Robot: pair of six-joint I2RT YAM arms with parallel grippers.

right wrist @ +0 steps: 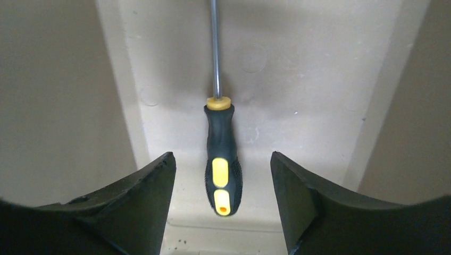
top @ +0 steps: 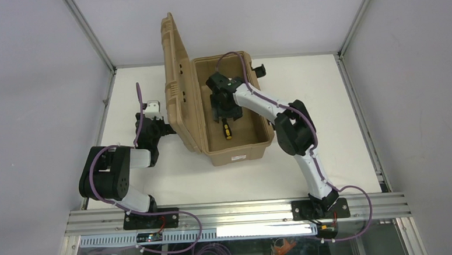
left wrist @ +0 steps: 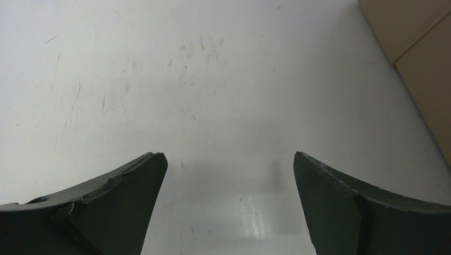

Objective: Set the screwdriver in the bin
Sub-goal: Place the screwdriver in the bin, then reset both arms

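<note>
The bin (top: pixel 239 153) is a tan case standing open, its ribbed lid (top: pixel 181 89) raised on the left. The screwdriver (top: pixel 227 129) is inside it, on the floor near the front end. In the right wrist view its black-and-yellow handle (right wrist: pixel 223 159) sits between my fingers and touches neither, with the thin shaft pointing away along the bin floor (right wrist: pixel 303 79). My right gripper (top: pixel 225 117) is open inside the bin, just above the handle. My left gripper (top: pixel 165 129) hangs open over the bare white table (left wrist: pixel 213 79), beside the lid's outer face (left wrist: pixel 420 32).
The bin's walls (right wrist: pixel 58 95) rise close on both sides of my right gripper (right wrist: pixel 222 156). Black latches (top: pixel 260 71) stick out at the bin's far right. Metal frame rails border the white table (top: pixel 339 110). My left gripper (left wrist: pixel 228 159) holds nothing.
</note>
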